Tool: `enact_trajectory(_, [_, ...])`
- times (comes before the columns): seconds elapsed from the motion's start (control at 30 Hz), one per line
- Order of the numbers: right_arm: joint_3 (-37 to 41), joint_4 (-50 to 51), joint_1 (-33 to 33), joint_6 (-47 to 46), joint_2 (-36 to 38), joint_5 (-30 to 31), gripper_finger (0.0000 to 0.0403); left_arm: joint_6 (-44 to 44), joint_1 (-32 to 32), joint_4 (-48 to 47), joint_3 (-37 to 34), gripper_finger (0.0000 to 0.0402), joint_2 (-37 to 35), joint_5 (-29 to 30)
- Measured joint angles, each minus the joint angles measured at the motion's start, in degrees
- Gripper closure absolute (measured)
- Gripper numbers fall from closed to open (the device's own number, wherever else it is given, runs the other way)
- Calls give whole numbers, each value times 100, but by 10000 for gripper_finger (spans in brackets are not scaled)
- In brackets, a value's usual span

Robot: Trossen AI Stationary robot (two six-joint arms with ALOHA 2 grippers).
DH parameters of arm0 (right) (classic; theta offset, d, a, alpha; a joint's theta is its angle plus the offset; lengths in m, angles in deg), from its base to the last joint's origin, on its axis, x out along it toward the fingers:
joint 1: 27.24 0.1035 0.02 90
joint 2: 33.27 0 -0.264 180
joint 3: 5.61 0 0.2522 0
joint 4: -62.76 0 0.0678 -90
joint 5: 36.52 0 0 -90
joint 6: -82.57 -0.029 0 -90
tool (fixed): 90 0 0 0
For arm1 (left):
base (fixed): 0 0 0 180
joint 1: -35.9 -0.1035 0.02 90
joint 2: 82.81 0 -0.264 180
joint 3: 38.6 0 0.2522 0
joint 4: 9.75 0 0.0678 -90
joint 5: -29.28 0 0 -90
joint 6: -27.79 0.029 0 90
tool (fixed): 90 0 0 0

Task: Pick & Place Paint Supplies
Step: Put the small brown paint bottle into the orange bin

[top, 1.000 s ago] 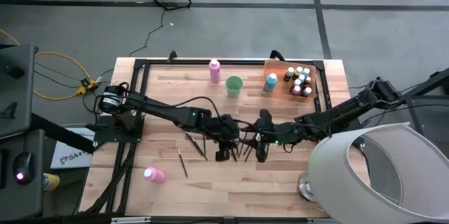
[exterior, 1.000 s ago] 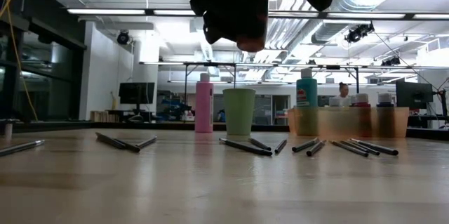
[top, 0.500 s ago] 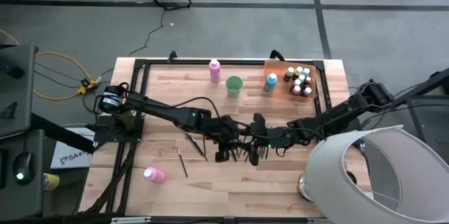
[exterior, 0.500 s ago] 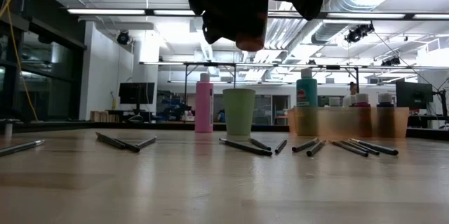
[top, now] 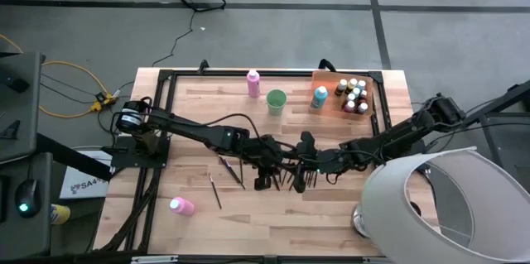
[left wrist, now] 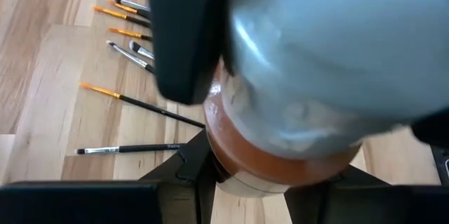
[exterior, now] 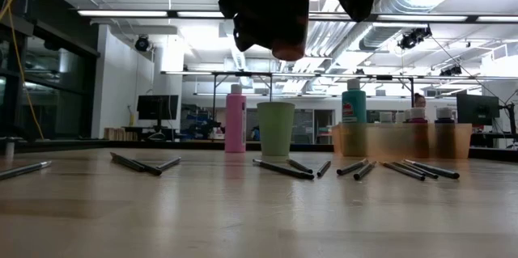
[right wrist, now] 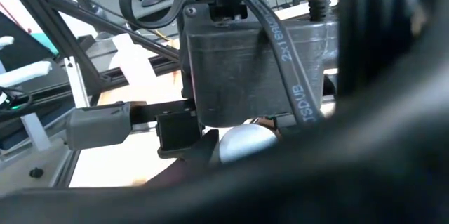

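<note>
A thumb-sized paint bottle (exterior: pixel 290 41) with brown-orange paint and a pale cap hangs high above the table's middle. My left gripper (top: pixel 273 169) is shut on it. My right gripper (top: pixel 294 167) meets it from the other side, at the cap. Thin dark brushes (top: pixel 232 169) lie flat on the wood below and around both grippers, and show again as brushes (left wrist: pixel 140 104) in the left wrist view. One pink bottle (top: pixel 252 83) and a teal bottle (top: pixel 320 95) stand at the far side. Another pink bottle (top: pixel 182 206) lies near the front left. My left gripper pinches the bottle's brown-orange body (left wrist: pixel 266 161) between its two fingers, slanting down from the table's left. The bottle is lifted clear of the table. My right gripper has its dark fingers (left wrist: pixel 186 38) against two sides of the pale cap (left wrist: pixel 330 55), coming nearly level from the table's right.
A light green cup (top: pixel 276 100) stands at the far middle. An orange tray (top: pixel 367 107) at the far right holds several small bottles. A large pale rounded object (top: pixel 431 206) overhangs the near right corner. Bare wood lies along the near edge.
My right gripper has gone a little toward the table's left and slightly down, up to the bottle in my left gripper. The bottle has stayed where it was.
</note>
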State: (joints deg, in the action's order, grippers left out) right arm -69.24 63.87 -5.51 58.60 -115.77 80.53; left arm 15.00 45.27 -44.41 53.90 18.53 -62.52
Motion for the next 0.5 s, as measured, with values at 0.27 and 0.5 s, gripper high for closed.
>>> enact_trajectory(0.27, [0,31,2,-151,0,-11,290,17,0,7,0,269,0,-33])
enact_trajectory(0.5, [0,79,2,-225,0,-41,290,70,0,46,0,227,0,-55])
